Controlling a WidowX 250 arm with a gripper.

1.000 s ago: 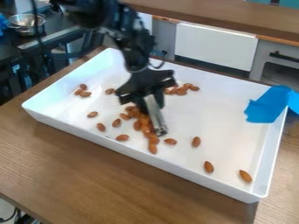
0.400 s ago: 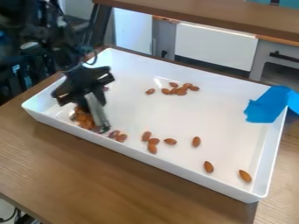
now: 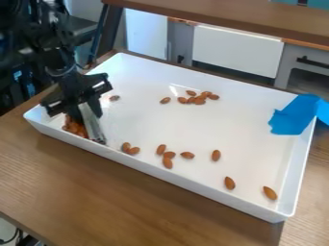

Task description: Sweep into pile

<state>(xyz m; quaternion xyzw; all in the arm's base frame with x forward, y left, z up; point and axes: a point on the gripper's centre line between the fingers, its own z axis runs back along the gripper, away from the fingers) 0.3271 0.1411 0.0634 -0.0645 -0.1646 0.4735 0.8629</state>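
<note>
The black gripper (image 3: pixel 83 111) hangs over the left corner area of the white tray (image 3: pixel 154 113), shut on a flat silvery tool (image 3: pixel 93 126) that slants down toward the tray floor. A cluster of almonds (image 3: pixel 76 128) is bunched against the tool's left side, near the tray's left front wall, partly hidden by the gripper. One almond (image 3: pixel 114 98) lies behind and right of the gripper. Loose almonds (image 3: pixel 161 149) are spread along the front half, out to the right front corner. Another group of almonds (image 3: pixel 200 99) rests toward the back wall.
Blue tape (image 3: pixel 294 115) is stuck over the tray's right rim. The tray stands on a brown wooden table (image 3: pixel 96 192). Behind it are a wooden counter (image 3: pixel 237 17) and white and grey cabinet fronts (image 3: pixel 237 50).
The gripper and tool have moved from the tray's middle to its left end, and several almonds have shifted left with them. Almonds at the back and right front have stayed put.
</note>
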